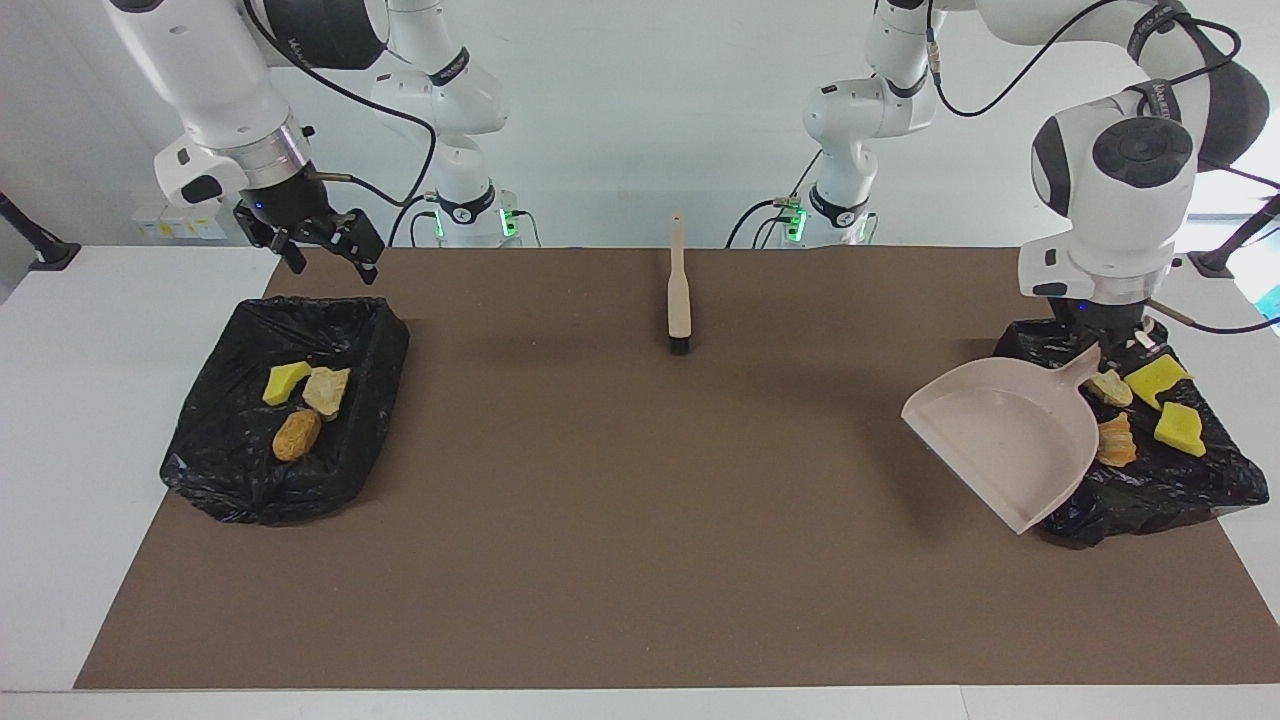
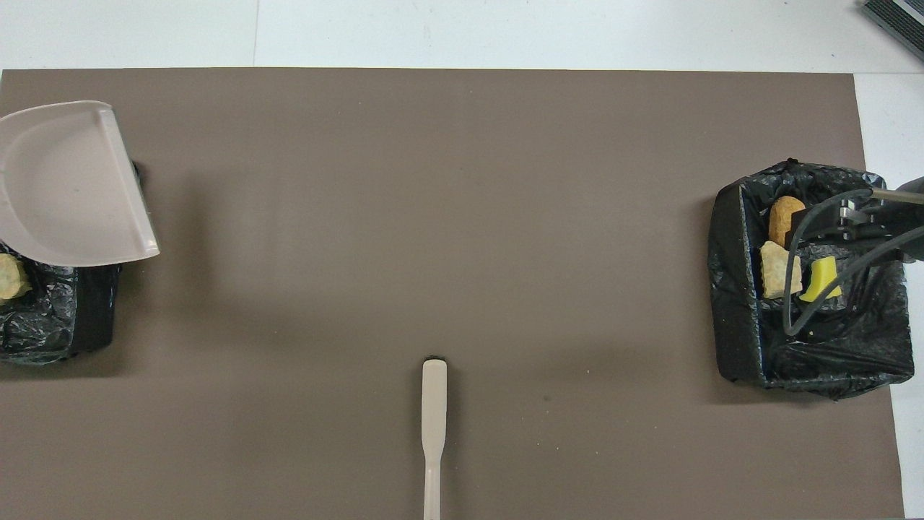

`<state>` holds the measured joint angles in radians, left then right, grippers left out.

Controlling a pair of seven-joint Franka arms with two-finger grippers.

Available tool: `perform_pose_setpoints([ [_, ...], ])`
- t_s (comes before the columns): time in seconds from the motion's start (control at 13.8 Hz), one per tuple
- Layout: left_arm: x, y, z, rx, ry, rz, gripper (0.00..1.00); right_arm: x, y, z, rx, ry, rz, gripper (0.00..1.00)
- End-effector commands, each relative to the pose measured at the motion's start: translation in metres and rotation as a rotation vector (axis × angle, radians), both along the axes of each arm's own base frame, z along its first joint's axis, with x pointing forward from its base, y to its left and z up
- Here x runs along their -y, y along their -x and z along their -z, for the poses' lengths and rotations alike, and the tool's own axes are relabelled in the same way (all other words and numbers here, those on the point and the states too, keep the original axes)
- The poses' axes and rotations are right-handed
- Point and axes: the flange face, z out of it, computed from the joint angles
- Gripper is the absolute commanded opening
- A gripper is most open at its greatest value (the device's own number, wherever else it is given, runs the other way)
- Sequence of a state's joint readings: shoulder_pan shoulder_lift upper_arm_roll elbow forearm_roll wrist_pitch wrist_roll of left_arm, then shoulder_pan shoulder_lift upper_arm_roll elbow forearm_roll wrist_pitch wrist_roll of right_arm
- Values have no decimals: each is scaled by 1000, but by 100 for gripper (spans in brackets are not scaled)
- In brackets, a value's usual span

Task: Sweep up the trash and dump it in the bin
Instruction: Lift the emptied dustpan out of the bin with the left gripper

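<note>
in the facing view, the left gripper (image 1: 1098, 338) is seen over the bin (image 1: 1180, 480) at the left arm's end of the table, pinched on the handle of the dustpan (image 1: 1000, 440), which is carried in the air with its pan empty and its lip tipped down over the mat (image 1: 640, 560). four pieces of trash (image 1: 1160, 405) lie in that bin, and three more (image 1: 300, 400) in the second bin (image 1: 240, 480) at the right arm's end; none is seen on the mat, so the dumping is judged done and the step in hand is taken to be the setting down of the dustpan. the right gripper (image 1: 322, 240) is held over the second bin, spread and empty, waiting. the brush (image 1: 679, 290) lies flat near the robots at mid-table. the dustpan would best be lowered level onto bare mat, apart from the brush and the bin liner, and released only once it rests. in the overhead view, the dustpan (image 2: 68, 184) is seen covering part of its bin (image 2: 50, 332), with one piece (image 2: 9, 278) showing beside it; the liner edge should be cleared before any descent, lest it be snagged. the brush (image 2: 434, 426) and the three pieces (image 2: 783, 249) in the second bin (image 2: 736, 289) are seen undisturbed.
</note>
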<state>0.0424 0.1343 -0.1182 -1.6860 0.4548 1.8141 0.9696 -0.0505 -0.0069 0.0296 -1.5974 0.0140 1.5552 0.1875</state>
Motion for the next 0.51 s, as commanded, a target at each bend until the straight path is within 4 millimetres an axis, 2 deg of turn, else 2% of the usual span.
perform_pose_setpoints([
  [0.0, 50, 5, 9, 67, 69, -108, 0, -1, 3, -4, -3, -16, 20, 100],
  [0.07, 66, 4, 22, 66, 98, -159, 0, -1, 3, -4, -5, -16, 20, 100],
  [0.22, 106, 9, 31, 77, 155, -236, 0, -1, 3, -4, -5, -16, 20, 100],
  [0.43, 180, 18, 57, 101, 242, -419, 0, -1, 3, -4, -5, -16, 20, 100],
])
